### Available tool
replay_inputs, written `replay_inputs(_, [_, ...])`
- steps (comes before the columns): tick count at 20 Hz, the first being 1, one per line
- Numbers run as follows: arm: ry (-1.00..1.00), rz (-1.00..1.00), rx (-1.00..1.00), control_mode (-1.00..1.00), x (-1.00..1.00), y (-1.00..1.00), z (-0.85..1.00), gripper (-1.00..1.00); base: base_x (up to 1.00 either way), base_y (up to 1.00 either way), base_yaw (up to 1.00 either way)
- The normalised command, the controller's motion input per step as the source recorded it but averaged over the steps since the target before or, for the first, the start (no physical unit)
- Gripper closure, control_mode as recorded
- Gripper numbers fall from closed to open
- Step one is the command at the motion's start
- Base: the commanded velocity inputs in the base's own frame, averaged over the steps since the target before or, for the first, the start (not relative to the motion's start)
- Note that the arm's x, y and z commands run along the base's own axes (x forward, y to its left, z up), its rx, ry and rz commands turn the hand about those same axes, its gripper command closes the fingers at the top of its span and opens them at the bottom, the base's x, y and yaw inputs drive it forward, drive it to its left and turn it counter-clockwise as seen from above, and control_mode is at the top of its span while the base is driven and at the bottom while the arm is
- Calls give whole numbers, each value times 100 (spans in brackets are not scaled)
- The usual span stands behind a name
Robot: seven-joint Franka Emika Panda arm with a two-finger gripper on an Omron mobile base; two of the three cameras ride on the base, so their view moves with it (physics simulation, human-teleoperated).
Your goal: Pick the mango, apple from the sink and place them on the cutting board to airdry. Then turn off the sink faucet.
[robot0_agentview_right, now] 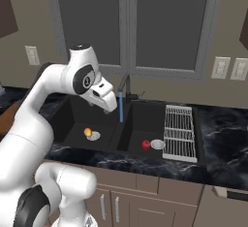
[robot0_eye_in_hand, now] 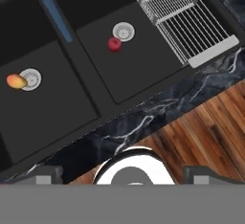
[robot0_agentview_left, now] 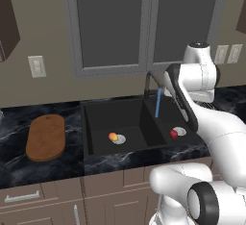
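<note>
The orange-yellow mango (robot0_agentview_left: 112, 136) (robot0_agentview_right: 87, 132) (robot0_eye_in_hand: 16, 81) lies in the left basin of the black sink (robot0_agentview_left: 87, 125) (robot0_eye_in_hand: 91, 101), touching its silver drain. In the right basin the red apple (robot0_agentview_left: 174, 133) (robot0_agentview_right: 145, 145) (robot0_eye_in_hand: 114, 44) rests beside that basin's drain. The brown cutting board (robot0_agentview_left: 45, 137) lies flat on the counter left of the sink. Over the divider curves the dark sink faucet (robot0_agentview_left: 148, 82) (robot0_agentview_right: 125, 82), and a blue stream of water (robot0_agentview_left: 157, 103) (robot0_agentview_right: 121, 105) (robot0_eye_in_hand: 51, 10) runs from it. My gripper (robot0_agentview_right: 110, 106) (robot0_eye_in_hand: 123, 174) hangs high over the sink, open, nothing between its fingers.
A white wire rack (robot0_agentview_right: 179, 132) (robot0_eye_in_hand: 179, 19) lies across the right side of the right basin. Dark marble counter (robot0_agentview_left: 29, 166) runs on both sides of the sink. Grey cabinet doors and wall outlets stand behind. Wooden floor (robot0_eye_in_hand: 210, 132) shows below the counter edge.
</note>
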Motion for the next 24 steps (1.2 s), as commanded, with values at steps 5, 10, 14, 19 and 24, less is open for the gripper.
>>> replay_inputs(5, [4, -4, 0, -100, 0, 0, -35, -100, 0, 0, 0])
replay_inputs(10, [2, 0, 0, -100, 0, -14, -30, -100, 0, 0, 0])
replay_inputs(14, [1, -2, 1, -100, 0, -23, -17, -100, 0, 0, 0])
replay_inputs(19, [0, -14, 3, -100, 0, -20, -10, -100, 0, 0, 0])
replay_inputs(24, [2, -18, 6, -100, 0, -27, -9, -100, 0, 0, 0])
